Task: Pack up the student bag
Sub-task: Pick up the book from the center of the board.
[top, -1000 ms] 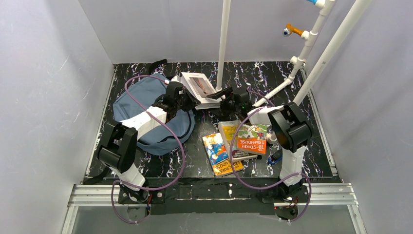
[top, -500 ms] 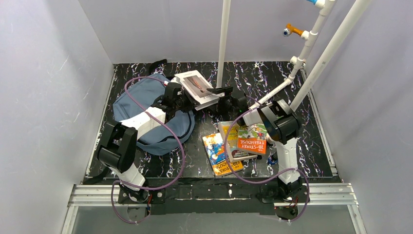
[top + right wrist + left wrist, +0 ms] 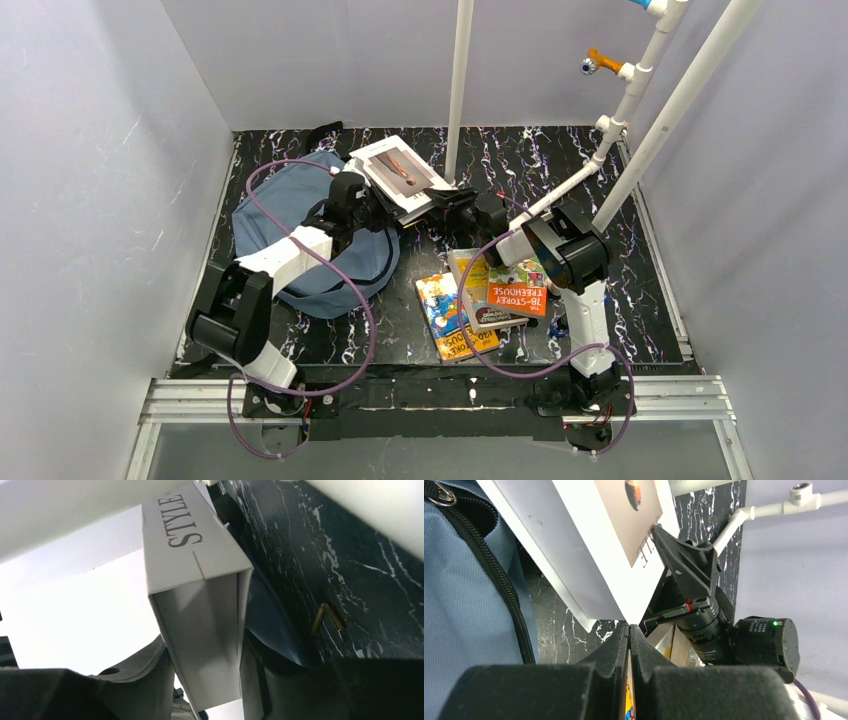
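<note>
The right gripper [image 3: 437, 200] clamps a white book [image 3: 400, 172], spine reading "STYLE", held tilted just beside the zipper edge of the slate-blue student bag [image 3: 275, 205], which lies on the far left of the table [image 3: 600, 170]. The left gripper [image 3: 630, 630], jaws pressed together on nothing, hovers under the book's lower corner.

One overhead, two wrist close-ups.
The rear camera looks down on the worktop [image 3: 570, 150]; both wrist views share the white book [image 3: 400, 176].
</note>
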Controlling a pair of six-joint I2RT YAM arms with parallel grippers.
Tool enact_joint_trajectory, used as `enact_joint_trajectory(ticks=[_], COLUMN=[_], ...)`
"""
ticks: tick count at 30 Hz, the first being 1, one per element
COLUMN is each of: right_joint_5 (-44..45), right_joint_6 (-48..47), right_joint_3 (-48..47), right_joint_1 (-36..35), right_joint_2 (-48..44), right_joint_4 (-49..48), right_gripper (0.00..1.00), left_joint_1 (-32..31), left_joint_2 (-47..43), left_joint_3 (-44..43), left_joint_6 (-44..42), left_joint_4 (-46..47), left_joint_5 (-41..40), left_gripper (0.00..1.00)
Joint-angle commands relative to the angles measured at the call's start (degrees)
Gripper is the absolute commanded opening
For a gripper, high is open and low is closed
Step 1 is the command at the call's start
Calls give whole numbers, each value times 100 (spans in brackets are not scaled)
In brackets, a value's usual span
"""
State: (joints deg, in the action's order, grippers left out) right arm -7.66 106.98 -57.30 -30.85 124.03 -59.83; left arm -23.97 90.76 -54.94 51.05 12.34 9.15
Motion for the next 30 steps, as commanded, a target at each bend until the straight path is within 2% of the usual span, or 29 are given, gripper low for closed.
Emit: enact_joint_trajectory(ticks=[1, 3, 4, 7, 10, 14, 16, 18, 20, 22, 24, 27, 30], right_joint_5=[-76, -169, -240, -391, -503, -682, -831, -990, -1023, -1039, -1060, -981, -843], right_joint_6=[42, -234, -309, -446, -608, -702, -536, -324, -18, 279, 503, 692, 684], right_joint_3=[161, 163, 172, 197, 190, 200, 220, 216, 286, 302, 305, 430, 534], right_joint_1=[-104, -127, -138, -158, -167, -184, -212, -275, -397, -525, -649, -819, -944], right_joint_2=[107, -13, -83, -335, -648, -922, -958, -983, -1025, -1065, -1125, -1320, -1614], right_joint_4=[-572, -556, -569, -707, -490, -285, -488, -663, -971, -1240, -1366, -1408, -1263], right_gripper=[36, 32, 29, 24, 23, 19, 15, 10, 9, 9, 9, 9, 9], left_joint_1=[-12, 13, 33, 129, 199, 282, 363, 587, 804, 909, 935, 938, 942], left_joint_2=[-443, -568, -665, -1171, -1931, -2955, -3341, -3687, -4021, -4450, -4782, -4968, -4835], left_joint_3=[230, 282, 301, 464, 446, 56, -140, -126, 138, 586, 1130, 1663, 1674], left_joint_6=[-235, -294, -330, -354, -459, -597, -245, 553, 1314, 1901, 2262, 2479, 2502], left_joint_4=[-235, -292, -346, -603, -1412, -2790, -3655, -4341, -4436, -3907, -2882, -1560, -1431], left_joint_5=[202, 339, 452, 680, 570, 75, -398, -713, -599, -506, -598, -794, -835], left_gripper=[0, 0, 7, 41, 59, 95, 98, 98, 98, 98, 98, 98, 98])
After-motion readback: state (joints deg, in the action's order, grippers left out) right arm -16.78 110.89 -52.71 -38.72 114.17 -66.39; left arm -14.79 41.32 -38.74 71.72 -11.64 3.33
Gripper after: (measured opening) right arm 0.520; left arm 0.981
